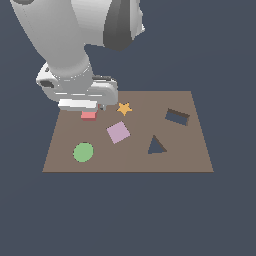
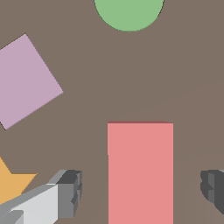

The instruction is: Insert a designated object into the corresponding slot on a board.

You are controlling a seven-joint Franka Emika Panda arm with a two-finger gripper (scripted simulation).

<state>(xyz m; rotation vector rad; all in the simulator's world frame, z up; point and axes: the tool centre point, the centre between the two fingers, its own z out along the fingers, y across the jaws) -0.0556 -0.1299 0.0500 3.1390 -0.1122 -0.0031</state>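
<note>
Hanging low over the far corner of the board [image 1: 195, 150] at the exterior view's left, the gripper [image 1: 89, 107] sits directly above the red block [image 1: 89, 115], which lies flat on the brown surface and shows only as a small salmon edge beneath the white hand; in the wrist view the fingers [image 2: 70, 192] stand spread, one on each side of the red block [image 2: 140, 173], with bare board visible between each pad and the block's sides, so nothing is pinched; nearer the camera on that same side lies the green disc [image 1: 83, 152]; moving toward the exterior view's right, the orange star [image 1: 124, 108] rests just beside the gripper, and the lilac square [image 1: 118, 132] lies tilted near the board's middle; further right comes the dark triangular hole [image 1: 156, 146]; last, well apart from the block, the slot [image 1: 177, 117] opens near the far right corner, a dark, slightly tilted rectangle.
</note>
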